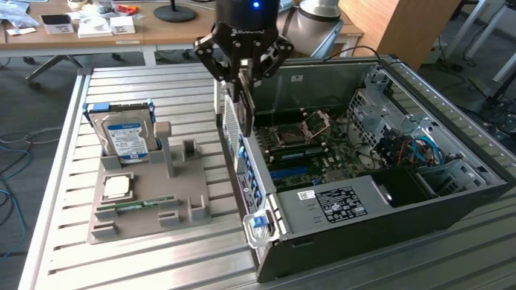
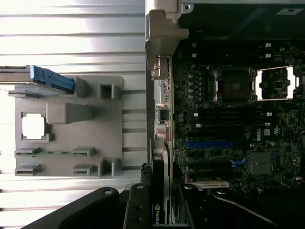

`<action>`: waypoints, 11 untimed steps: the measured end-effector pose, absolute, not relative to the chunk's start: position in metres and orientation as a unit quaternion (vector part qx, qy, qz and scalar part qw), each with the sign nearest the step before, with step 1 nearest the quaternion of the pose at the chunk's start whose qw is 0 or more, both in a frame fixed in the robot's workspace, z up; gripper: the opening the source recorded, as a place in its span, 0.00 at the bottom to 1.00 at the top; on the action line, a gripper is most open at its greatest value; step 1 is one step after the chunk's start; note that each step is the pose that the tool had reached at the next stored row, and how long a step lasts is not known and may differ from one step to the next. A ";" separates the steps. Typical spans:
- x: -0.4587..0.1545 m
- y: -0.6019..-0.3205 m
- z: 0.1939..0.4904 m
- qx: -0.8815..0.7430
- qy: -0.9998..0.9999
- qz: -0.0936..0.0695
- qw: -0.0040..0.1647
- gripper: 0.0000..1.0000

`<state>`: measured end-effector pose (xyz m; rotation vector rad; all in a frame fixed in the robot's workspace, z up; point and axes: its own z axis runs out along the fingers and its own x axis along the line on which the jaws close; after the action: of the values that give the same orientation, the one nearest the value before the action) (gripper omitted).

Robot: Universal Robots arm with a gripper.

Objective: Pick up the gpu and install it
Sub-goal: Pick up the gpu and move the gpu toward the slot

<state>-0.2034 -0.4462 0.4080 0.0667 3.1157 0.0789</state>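
The gpu is held on edge, clamped in the gripper, above the rear wall of the open computer case. Its bracket seems close to that wall. If it is misaligned with the motherboard slot, the card could be jammed or tilted in the grip.

Tray sits lower left on the surface, drive upright at its back; case lies right; gpu hangs upper centre.
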 end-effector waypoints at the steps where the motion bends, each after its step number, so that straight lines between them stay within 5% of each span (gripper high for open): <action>1: -0.200 -0.446 0.408 0.021 0.999 0.025 0.012 0.27; 11: -0.160 -0.446 0.408 0.021 0.999 0.026 0.012 0.27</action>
<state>-0.1599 -0.4462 0.4080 0.0668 3.1157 0.0802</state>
